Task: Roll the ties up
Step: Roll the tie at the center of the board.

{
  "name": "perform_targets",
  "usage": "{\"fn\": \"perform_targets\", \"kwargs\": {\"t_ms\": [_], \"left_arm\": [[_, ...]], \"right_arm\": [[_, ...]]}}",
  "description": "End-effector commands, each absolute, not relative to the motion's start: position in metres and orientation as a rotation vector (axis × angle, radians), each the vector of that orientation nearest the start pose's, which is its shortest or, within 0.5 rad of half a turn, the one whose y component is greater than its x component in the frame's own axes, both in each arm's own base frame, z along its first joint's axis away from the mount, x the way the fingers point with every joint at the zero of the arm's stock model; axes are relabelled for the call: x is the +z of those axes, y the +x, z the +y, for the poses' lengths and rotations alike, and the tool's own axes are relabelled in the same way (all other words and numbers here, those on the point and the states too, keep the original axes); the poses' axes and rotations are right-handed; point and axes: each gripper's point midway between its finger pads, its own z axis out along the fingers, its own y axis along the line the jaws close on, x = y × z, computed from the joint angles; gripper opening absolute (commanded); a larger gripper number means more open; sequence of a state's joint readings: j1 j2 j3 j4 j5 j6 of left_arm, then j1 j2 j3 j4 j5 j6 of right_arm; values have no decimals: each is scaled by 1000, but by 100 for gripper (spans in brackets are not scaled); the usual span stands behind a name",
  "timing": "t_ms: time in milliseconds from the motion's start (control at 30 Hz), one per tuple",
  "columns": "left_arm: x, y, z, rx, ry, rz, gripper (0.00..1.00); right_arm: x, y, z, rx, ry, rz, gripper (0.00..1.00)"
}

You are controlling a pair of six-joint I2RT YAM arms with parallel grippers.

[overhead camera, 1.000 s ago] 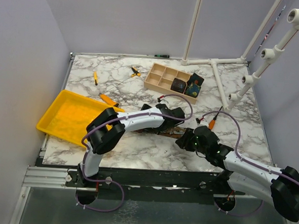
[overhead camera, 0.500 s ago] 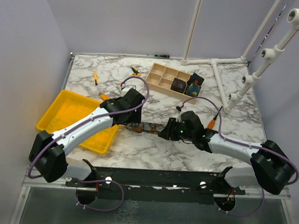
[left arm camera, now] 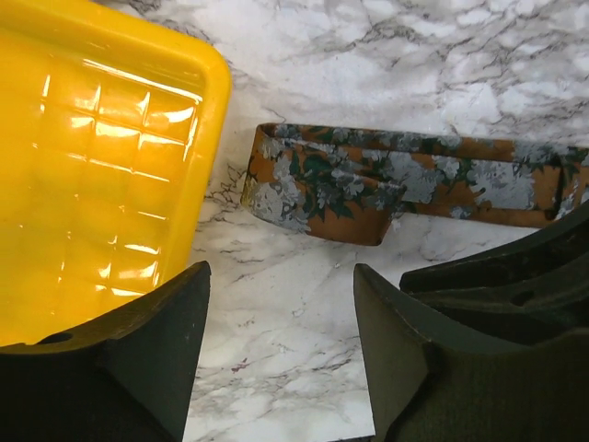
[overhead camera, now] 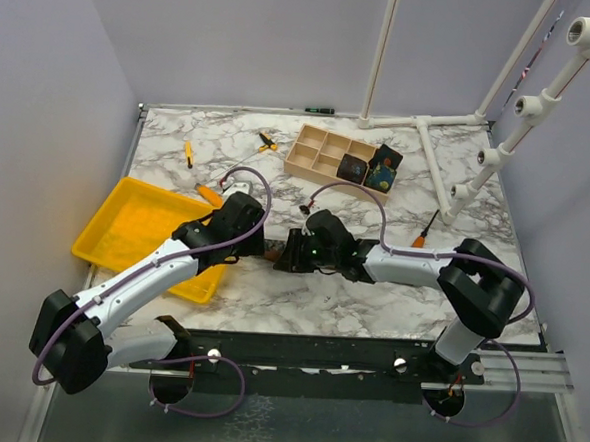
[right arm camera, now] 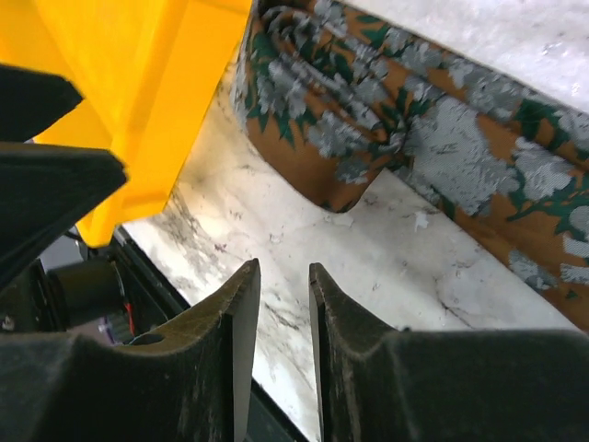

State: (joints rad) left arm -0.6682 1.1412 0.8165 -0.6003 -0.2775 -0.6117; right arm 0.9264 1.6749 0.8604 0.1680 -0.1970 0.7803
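The rust-brown floral tie (left arm camera: pixel 386 184) lay flat on the marble desk (left arm camera: pixel 414 55), its folded left end just beside the yellow tray (left arm camera: pixel 101 138). The left end effector (left arm camera: pixel 281 276) hovered near that end, fingers spread and empty. The right end effector (right arm camera: pixel 283 269), fingers narrowly apart and pinching nothing, hung close over the same fold. Rolling well probably meant pinching the fold squarely, turning it tightly along the strip, and pinning the loose length so the edges stayed aligned.
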Motion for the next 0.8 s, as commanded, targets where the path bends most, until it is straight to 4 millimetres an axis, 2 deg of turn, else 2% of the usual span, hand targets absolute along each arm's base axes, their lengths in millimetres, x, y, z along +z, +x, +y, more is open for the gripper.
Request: {"fn": "perform_targets", "kwargs": {"t_ms": [0,267,400,567,767], "left_arm": [[127,255,-151,-233,-62,2389,65],[112,266,-162,-352,-5,2474,75],[109,270,-162,-352,-3,2485,75],[106,269,-160,-359,-11,2490,75],[100,267,-159,-359,-16,2504,75]], "right_arm": [[72,233,390,1030,-118,2439,33],[43,245,384,924,-21,2534,41],[40,247,379,898,-15,2531,49],[42,250,378,910,-7,2523,54],[37,257,377,962,22,2518,53]]}}
